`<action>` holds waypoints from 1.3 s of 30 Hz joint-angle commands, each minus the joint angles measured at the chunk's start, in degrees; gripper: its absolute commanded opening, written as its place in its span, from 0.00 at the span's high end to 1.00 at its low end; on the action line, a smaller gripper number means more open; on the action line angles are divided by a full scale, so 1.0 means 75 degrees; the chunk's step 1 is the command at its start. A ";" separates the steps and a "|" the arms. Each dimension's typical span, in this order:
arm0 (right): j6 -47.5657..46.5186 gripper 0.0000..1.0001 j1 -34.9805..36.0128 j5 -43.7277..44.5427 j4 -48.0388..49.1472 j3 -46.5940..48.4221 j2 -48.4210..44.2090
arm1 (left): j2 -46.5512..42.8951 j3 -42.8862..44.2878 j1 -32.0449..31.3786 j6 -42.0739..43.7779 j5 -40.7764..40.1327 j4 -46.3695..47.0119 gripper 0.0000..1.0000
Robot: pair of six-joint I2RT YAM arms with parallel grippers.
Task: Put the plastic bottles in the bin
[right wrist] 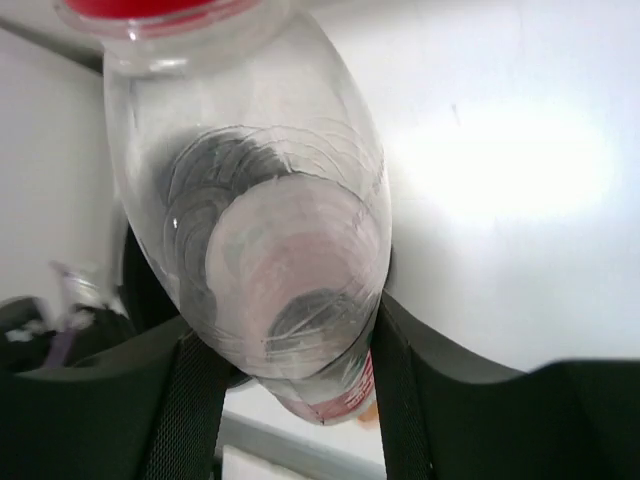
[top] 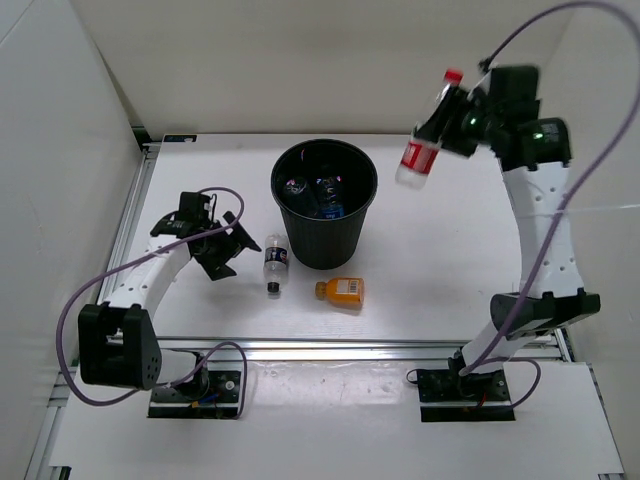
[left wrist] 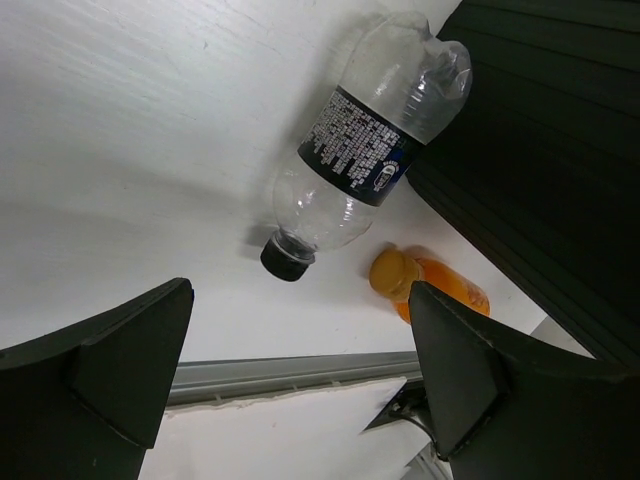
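The black bin [top: 324, 205] stands mid-table with at least two bottles inside. A clear bottle with a dark label [top: 275, 262] lies just left of the bin, cap toward me; it also shows in the left wrist view [left wrist: 365, 150]. A short orange bottle [top: 341, 290] lies in front of the bin and shows in the left wrist view [left wrist: 425, 282]. My left gripper [top: 228, 248] is open and empty, left of the dark-label bottle. My right gripper [top: 447, 118] is shut on a clear red-label, red-cap bottle [top: 426, 135], held high to the right of the bin; it fills the right wrist view [right wrist: 260, 230].
White walls enclose the table on the left, back and right. A metal rail [top: 350, 347] runs along the table's near edge. Purple cables loop from both arms.
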 commanded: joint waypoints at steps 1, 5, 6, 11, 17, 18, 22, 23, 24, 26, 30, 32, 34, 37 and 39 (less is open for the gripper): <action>-0.0176 0.46 0.0233 0.0459 -0.0344 0.2200 0.0663 | 0.0159 0.0355 0.0026 -0.0065 0.0259 0.0249 0.00; -0.0526 0.42 0.0924 0.0307 0.0570 0.2328 0.1031 | 0.0581 0.0742 -0.0113 -0.0065 0.0329 0.0320 0.00; -0.0608 0.42 0.1332 0.0307 0.0699 0.2326 0.1158 | 0.0663 0.0917 -0.0184 -0.0065 0.0399 0.0320 0.00; -0.1066 0.14 0.2378 0.0098 0.0701 0.2187 0.1652 | 0.1202 0.1492 -0.0418 0.0075 0.0470 0.0390 0.00; -0.1276 0.00 0.2379 0.0446 0.0630 0.1858 0.0985 | 0.1601 0.1728 -0.0746 0.0146 0.0329 0.0460 0.00; -0.1277 0.00 0.2379 0.0564 0.0561 0.1858 0.0984 | 0.1695 0.1727 -0.0747 0.0215 0.0329 0.0460 0.00; -0.1347 0.00 0.2379 0.0810 0.0490 0.1788 0.0633 | 0.2023 0.1540 -0.1062 0.0298 0.0259 0.0741 0.00; -0.1347 0.00 0.2379 0.0811 0.0490 0.1787 0.0632 | 0.2105 0.1458 -0.1063 0.0391 0.0259 0.0741 0.00; -0.1347 0.00 0.2309 0.0811 0.0408 0.1671 0.0435 | 0.2256 0.1458 -0.1179 0.0577 0.0259 0.0846 0.00; -0.1429 0.00 0.2308 0.0881 0.0338 0.1507 0.0223 | 0.2362 0.1458 -0.1449 0.0778 -0.0068 0.0917 0.02; -0.1511 0.00 0.2308 0.0881 0.0337 0.1331 -0.0036 | 0.2632 0.1364 -0.1684 0.0931 -0.0396 0.1058 0.02; -0.1511 0.00 0.2308 0.0881 0.0267 0.1261 -0.0222 | 0.2797 0.1177 -0.1871 0.1025 -0.0572 0.1058 0.02; -0.1582 0.00 0.2308 0.0881 0.0267 0.1178 -0.0293 | 0.3007 0.1060 -0.1942 0.1211 -0.0713 0.1128 0.03; -0.1582 0.00 0.2308 0.1033 0.0197 0.1108 -0.0364 | 0.3078 0.0790 -0.1942 0.1282 -0.0796 0.1128 0.16; -0.1582 0.00 0.2308 0.1034 0.0197 0.1037 -0.0364 | 0.2974 0.0685 -0.1942 0.1365 -0.0796 0.1128 0.29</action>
